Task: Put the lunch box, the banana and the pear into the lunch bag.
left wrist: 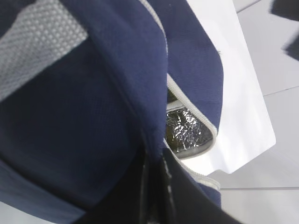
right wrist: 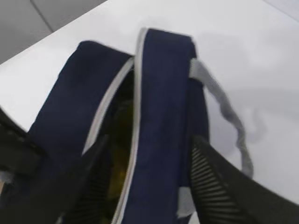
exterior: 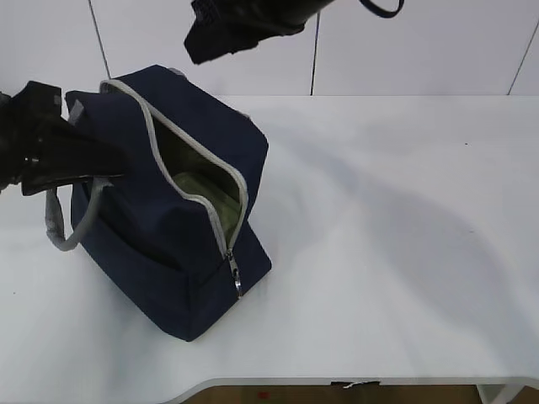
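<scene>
One lunch bag, left gripper pinching its fabric, right gripper spread above

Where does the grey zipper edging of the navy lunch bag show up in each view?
Exterior: the grey zipper edging arcs across the bag's open top, left of centre.
Left wrist: it runs down the middle.
Right wrist: upright stripe at centre.
Shared landmark: the white table.

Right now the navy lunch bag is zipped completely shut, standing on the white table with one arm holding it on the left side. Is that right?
Not quite. The lunch bag is unzipped and gaping: the exterior view shows its grey zipper parted, with the pull down at the end. It does stand on the white table, and the left gripper is clamped on its left side.
</scene>
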